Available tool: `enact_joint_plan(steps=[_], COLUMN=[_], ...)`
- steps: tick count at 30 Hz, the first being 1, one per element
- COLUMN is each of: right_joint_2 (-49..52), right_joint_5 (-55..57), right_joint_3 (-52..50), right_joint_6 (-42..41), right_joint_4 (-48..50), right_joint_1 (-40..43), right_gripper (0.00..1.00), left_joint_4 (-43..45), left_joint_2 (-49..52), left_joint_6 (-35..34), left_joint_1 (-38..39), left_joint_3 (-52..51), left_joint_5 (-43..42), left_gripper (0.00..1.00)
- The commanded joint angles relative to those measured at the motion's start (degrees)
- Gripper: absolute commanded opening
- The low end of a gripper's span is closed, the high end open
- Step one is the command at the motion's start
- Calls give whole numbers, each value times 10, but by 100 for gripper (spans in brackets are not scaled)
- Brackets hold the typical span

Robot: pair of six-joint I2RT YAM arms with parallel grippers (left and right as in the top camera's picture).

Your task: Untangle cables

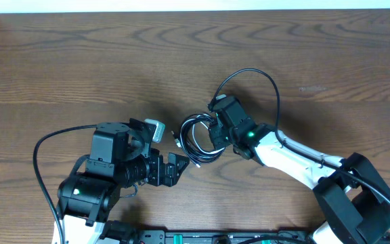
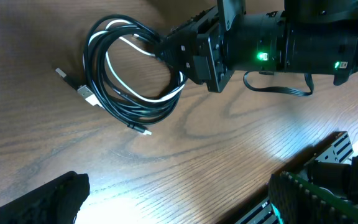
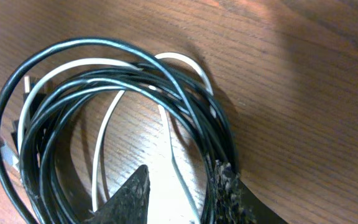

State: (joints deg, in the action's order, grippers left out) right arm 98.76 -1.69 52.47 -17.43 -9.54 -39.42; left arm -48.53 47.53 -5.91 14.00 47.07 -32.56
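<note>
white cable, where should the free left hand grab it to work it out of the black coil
Probably grip the white cable where one strand crosses the coil's open middle. There it lies alone on the bare table, clear of the black cable turns. Bring the open left hand in from above, fingers straddling that strand, on the side away from the right hand.

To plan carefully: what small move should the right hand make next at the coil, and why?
Probably close the right hand on the white cable and lift slightly. Its fingers stand apart with one white strand between them, and the black cable loops close beside it. The left hand is open, away from both cables.
</note>
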Motion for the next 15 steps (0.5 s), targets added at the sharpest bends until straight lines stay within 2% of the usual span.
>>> enact_joint_plan(steps=[1, 13, 15], right_joint_2=[15, 75, 78], right_joint_5=[11, 11, 11], right_joint_3=[6, 6, 6], right_joint_6=[-12, -25, -25], right_joint_4=[1, 9, 9], right_joint_1=[-4, -4, -4], right_gripper=[29, 31, 22], left_joint_4=[0, 0, 0], left_joint_2=[0, 0, 0], left_joint_6=[10, 10, 10], left_joint_1=[2, 2, 2], left_joint_3=[-7, -7, -7], left_joint_5=[7, 7, 7], left_gripper=[98, 98, 98])
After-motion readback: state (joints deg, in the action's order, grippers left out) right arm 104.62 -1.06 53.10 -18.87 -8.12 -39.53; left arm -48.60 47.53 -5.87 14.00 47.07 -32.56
